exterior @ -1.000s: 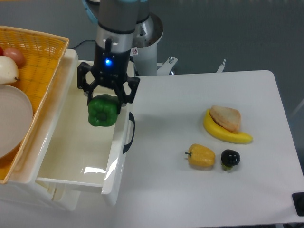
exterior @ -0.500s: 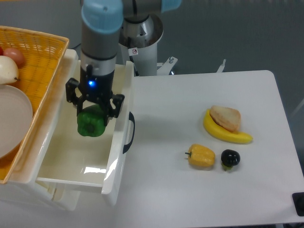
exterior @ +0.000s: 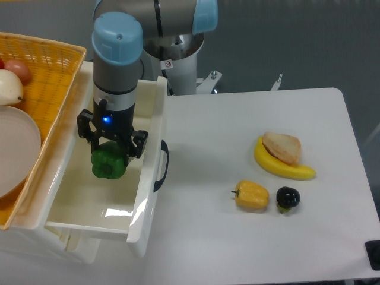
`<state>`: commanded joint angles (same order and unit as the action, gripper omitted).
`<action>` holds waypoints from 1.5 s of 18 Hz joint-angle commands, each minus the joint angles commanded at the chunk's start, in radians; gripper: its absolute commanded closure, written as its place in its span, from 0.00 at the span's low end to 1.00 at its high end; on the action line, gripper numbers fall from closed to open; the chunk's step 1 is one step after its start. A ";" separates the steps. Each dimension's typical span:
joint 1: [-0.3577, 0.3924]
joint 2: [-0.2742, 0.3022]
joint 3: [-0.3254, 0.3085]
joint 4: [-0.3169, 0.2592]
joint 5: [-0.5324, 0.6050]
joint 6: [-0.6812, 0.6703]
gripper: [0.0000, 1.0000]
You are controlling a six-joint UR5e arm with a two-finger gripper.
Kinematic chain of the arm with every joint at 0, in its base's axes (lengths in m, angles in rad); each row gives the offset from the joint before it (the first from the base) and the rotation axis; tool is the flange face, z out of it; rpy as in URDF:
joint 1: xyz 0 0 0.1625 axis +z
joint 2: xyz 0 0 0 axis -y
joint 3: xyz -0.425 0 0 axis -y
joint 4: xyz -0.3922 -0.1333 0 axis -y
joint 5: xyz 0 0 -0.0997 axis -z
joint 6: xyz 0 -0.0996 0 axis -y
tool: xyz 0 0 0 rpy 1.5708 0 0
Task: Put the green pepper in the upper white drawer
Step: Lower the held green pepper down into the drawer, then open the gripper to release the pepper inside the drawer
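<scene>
The green pepper [exterior: 108, 164] hangs inside the open upper white drawer [exterior: 89, 205], low between its walls. My gripper [exterior: 109, 155] is shut on the green pepper from above, black fingers on either side of it. Whether the pepper touches the drawer floor cannot be told. The drawer's black curved handle [exterior: 161, 165] faces right toward the table.
An orange woven basket [exterior: 41, 65] with a white plate and fruit overhangs the drawer's left side. On the table to the right lie a yellow pepper [exterior: 251, 195], a small black fruit [exterior: 288, 198], and a banana [exterior: 282, 167] with a bread piece on it.
The gripper has carried the green pepper left from the drawer's right rim and lowered it deeper into the drawer.
</scene>
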<state>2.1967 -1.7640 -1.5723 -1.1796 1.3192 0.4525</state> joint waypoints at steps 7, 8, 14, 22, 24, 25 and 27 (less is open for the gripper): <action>-0.014 -0.005 -0.002 -0.002 0.024 0.006 0.50; -0.020 -0.005 -0.002 -0.002 0.029 0.006 0.46; -0.028 -0.006 -0.006 -0.002 0.031 0.008 0.26; -0.028 -0.005 -0.006 -0.002 0.031 0.015 0.04; -0.026 -0.005 -0.006 -0.002 0.031 0.015 0.01; -0.026 -0.003 -0.006 -0.002 0.031 0.014 0.01; -0.026 0.000 -0.006 0.000 0.031 0.014 0.01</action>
<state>2.1706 -1.7641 -1.5785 -1.1796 1.3499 0.4663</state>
